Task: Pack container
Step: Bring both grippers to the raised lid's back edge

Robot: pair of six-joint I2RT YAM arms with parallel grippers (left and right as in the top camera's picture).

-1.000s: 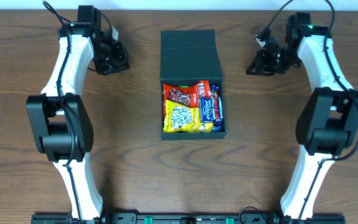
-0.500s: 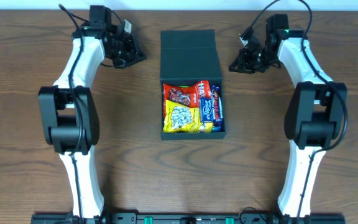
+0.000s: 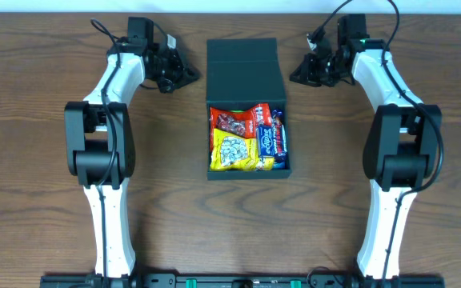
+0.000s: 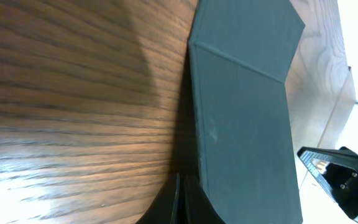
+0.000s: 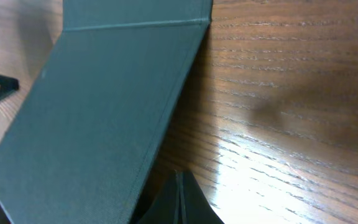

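Observation:
The dark teal-black container (image 3: 246, 168) sits mid-table, its flap lid (image 3: 245, 72) lying open and flat toward the far side. Inside are several snack packets (image 3: 246, 138): red, yellow and blue. My left gripper (image 3: 192, 76) is shut and empty, its tip close to the lid's left edge. My right gripper (image 3: 294, 78) is shut and empty, its tip close to the lid's right edge. The lid fills the left wrist view (image 4: 244, 118) beside the shut fingers (image 4: 180, 186). It also shows in the right wrist view (image 5: 98, 106) beside the shut fingers (image 5: 179, 183).
The wooden table (image 3: 46, 160) lies around the container. The table's far edge (image 3: 230, 11) is close behind both grippers. Both white arms reach in from the front along the left and right sides.
Both grippers have moved inward toward the open lid, the left one to the right and the right one to the left. The container and snacks have not moved.

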